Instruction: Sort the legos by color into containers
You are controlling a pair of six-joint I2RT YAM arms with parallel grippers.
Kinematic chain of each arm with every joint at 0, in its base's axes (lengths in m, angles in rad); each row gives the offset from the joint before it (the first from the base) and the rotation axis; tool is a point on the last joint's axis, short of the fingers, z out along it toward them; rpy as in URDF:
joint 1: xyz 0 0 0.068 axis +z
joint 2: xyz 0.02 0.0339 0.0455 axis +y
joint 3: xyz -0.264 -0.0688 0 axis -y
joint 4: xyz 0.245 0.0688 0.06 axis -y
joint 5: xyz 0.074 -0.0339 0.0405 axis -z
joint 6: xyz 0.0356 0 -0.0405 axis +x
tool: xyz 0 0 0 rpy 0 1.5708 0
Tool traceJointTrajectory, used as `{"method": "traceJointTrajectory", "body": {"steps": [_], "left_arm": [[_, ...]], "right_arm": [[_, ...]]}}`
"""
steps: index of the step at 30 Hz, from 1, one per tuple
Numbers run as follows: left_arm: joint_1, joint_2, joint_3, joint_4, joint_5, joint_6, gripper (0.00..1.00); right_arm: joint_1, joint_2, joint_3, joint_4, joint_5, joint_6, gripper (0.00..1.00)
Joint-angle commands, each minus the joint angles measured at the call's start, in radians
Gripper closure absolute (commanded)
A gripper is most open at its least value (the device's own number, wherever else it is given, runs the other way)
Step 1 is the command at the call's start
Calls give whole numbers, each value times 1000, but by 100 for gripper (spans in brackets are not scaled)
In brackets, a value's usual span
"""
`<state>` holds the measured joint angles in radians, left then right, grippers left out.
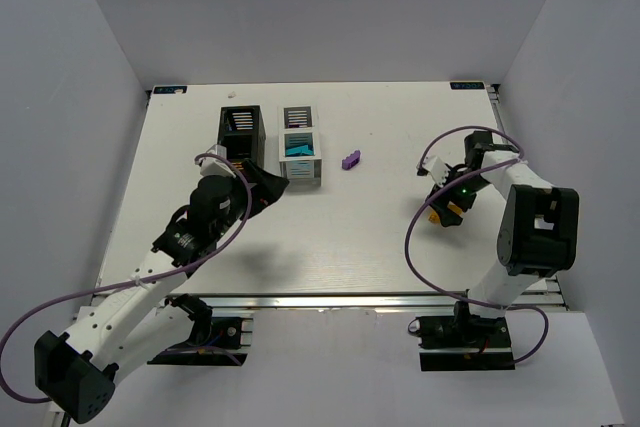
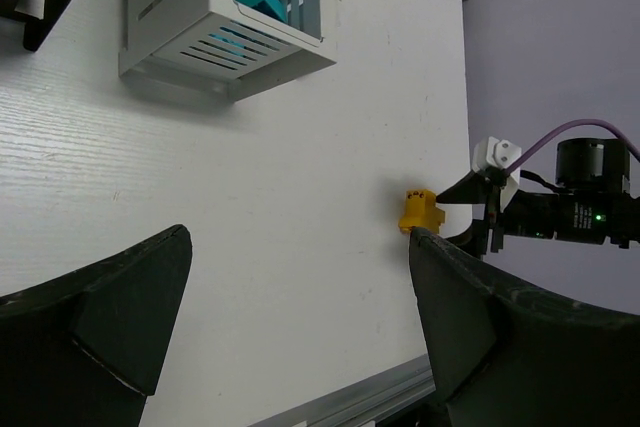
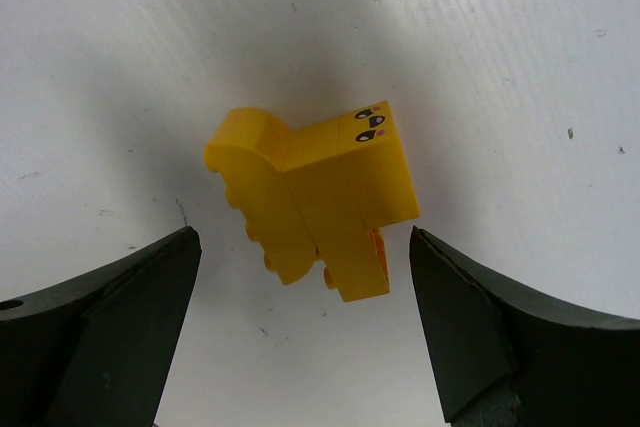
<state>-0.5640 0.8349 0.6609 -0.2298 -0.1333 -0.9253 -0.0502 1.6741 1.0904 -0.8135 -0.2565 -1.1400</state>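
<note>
Top view: a white bench [image 1: 200, 237] is walled on three sides. The left arm [image 1: 150, 277] reaches from the near-left corner toward the back. The left claw [image 1: 265, 185] sits just in front of the black container [image 1: 241, 134]. The white container [image 1: 301, 169] stands just beside it, with teal legos [image 1: 298, 147] in its near compartment. A purple lego [image 1: 350, 159] lies alone to the right, with bare bench around it. The right arm [image 1: 525, 237] folds back on itself. The right claw [image 1: 445, 209] is low over a yellow lego [image 1: 435, 216] near the right edge.

Left wrist view: the left claw's jaws are spread wide and hold nothing, above open bench. The white container is ahead, and the yellow lego is well apart, close to the bench's edge.

Right wrist view: only here do small printed eyes show on the yellow lego. It lies on the bench between the right claw's wide-spread fingers [image 3: 100, 327], touching neither.
</note>
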Motion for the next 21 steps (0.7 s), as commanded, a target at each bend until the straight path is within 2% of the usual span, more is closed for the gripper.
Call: {"method": "traceJointTrajectory", "body": {"steps": [1, 6, 11, 18, 21], "left_arm": [[1, -16, -15, 35, 20, -14, 2], [1, -10, -23, 61, 41, -33, 2], [1, 4, -49, 156, 96, -69, 2], [1, 23, -58, 224, 132, -102, 2], [1, 26, -57, 230, 161, -107, 2]], "right_arm": [[6, 10, 16, 30, -15, 40, 11], [10, 21, 3, 51, -12, 59, 12], [18, 18, -14, 69, -6, 52, 17], [35, 15, -24, 74, 14, 29, 30], [39, 18, -26, 65, 20, 20, 39]]}}
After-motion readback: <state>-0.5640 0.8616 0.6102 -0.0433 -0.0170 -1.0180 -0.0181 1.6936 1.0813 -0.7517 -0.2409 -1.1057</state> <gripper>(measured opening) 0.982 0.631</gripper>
